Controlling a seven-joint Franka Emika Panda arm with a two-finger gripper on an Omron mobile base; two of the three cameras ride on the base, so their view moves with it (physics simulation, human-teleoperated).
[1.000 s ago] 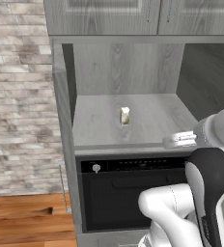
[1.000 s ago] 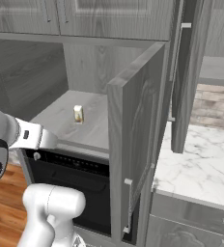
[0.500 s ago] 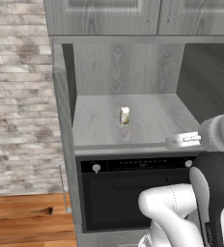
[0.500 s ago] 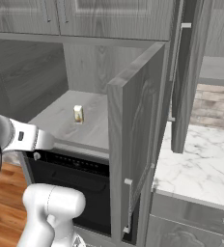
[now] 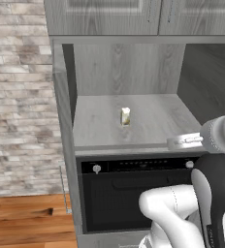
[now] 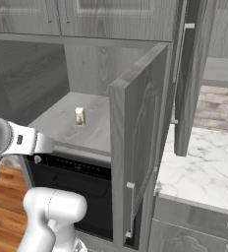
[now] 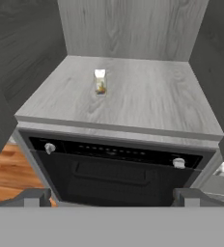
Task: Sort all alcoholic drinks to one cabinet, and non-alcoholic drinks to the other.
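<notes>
A small cream-yellow carton (image 5: pixel 125 116) with a white top stands upright on the grey shelf (image 5: pixel 158 121) of the narrow wood-grain cabinet niche above the black oven. The right base view has the carton (image 6: pixel 79 116) left of the niche's open door. In the hand view the carton (image 7: pixel 100 82) sits mid-shelf, left of centre and well beyond my fingers. My gripper (image 7: pixel 111 197) is open and empty, level with the oven front. From the base views the gripper (image 5: pixel 178 143) (image 6: pixel 43 144) hangs just outside the shelf's front edge.
The black built-in oven (image 5: pixel 129 189) fills the unit below the shelf. The niche's door (image 6: pixel 135 147) swings out to the right, with another open cabinet door (image 6: pixel 189 74) behind it. A marble counter (image 6: pixel 204 167) lies further right. A brick wall (image 5: pixel 17 97) stands left.
My hand has drawn back slightly from the niche. The carton has not moved and the gripper stays open.
</notes>
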